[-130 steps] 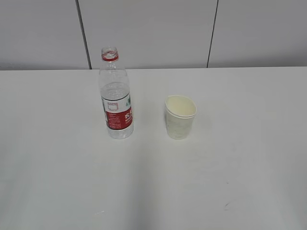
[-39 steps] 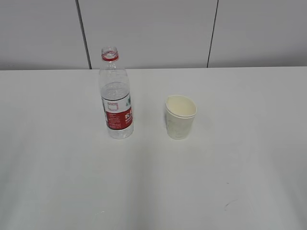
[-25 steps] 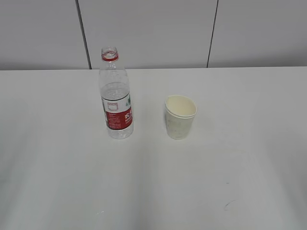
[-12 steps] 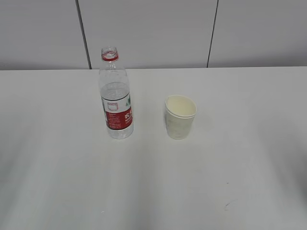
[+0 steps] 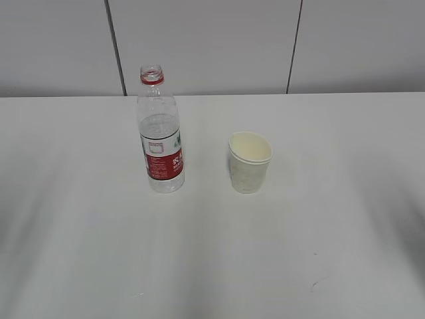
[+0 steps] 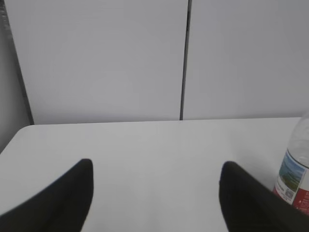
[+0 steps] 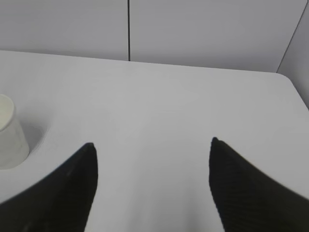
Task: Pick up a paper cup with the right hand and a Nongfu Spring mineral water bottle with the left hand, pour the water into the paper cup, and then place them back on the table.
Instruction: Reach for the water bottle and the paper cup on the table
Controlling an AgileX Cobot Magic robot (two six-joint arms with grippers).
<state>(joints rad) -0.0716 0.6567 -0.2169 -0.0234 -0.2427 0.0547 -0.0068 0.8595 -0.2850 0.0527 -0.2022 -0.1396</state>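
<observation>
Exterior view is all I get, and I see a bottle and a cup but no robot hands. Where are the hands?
Observer: The left hand shows in the left wrist view, fingers spread open, with the Nongfu Spring mineral water bottle at its right edge, not between the fingers.
Operator: And the other hand?
Observer: The right hand is open too; the paper cup stands off to its left, untouched.
Operator: Is anything in front of the hands?
Observer: Only bare white table lies between each pair of fingers.
</observation>
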